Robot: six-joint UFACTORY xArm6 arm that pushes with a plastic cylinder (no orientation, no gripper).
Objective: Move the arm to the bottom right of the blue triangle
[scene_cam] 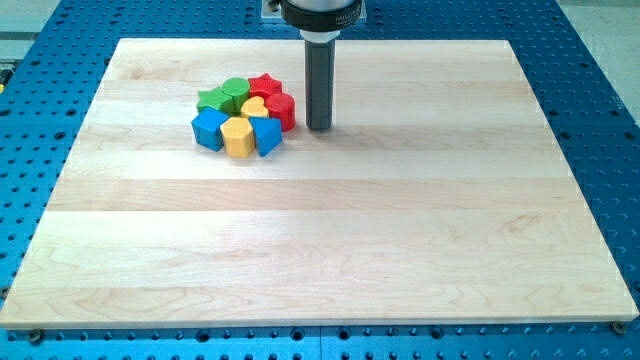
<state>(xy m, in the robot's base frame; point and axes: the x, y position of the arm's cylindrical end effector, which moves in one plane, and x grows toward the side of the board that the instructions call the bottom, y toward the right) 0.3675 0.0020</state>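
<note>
The blue triangle (267,135) lies at the lower right of a tight cluster of blocks on the wooden board (320,240). My tip (319,127) touches the board just to the right of the cluster, beside the red block (282,110) and up and right of the blue triangle, with a small gap. The dark rod rises from the tip to the view's top.
The cluster also holds a blue cube (209,128), a yellow hexagon (237,136), a yellow heart (255,106), a green star (212,98), a green round block (236,90) and a red star (264,84). A blue perforated table (600,120) surrounds the board.
</note>
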